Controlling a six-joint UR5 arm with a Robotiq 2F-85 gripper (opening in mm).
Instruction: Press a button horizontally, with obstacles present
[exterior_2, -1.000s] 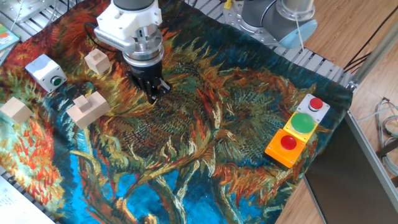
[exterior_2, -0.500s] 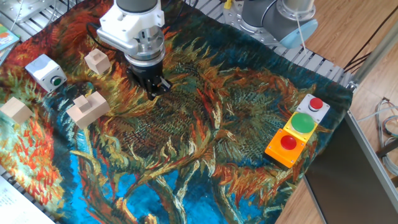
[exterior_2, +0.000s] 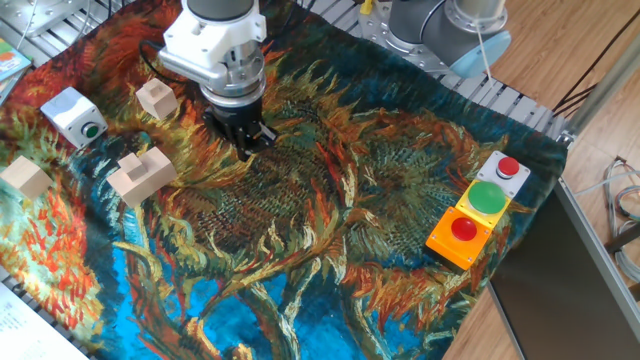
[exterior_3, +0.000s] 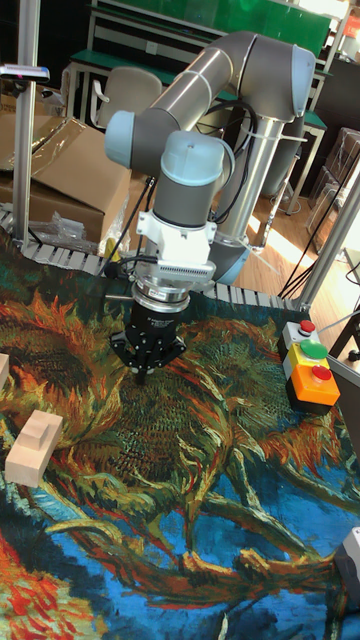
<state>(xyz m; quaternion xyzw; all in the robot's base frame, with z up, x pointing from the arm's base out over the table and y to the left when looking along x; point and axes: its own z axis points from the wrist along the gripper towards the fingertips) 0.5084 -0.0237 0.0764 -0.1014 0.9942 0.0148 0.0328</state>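
Fixed view showed the button (exterior_2: 91, 129), small and green, on the side face of a white-and-grey box (exterior_2: 70, 112) at the far left of the patterned cloth (exterior_2: 330, 230). Right of the box sat a small wooden cube (exterior_2: 156, 98); nearer and right of the box stood a notched block (exterior_2: 141, 174), and another cube (exterior_2: 26, 177) lay at the left edge. The gripper (exterior_2: 248, 148) pointed down at the cloth, right of the first cube and well apart from the box; its fingers were closed. Far to the right sat a row of boxes with red (exterior_2: 508, 166), green (exterior_2: 488, 196) and red (exterior_2: 463, 228) buttons.
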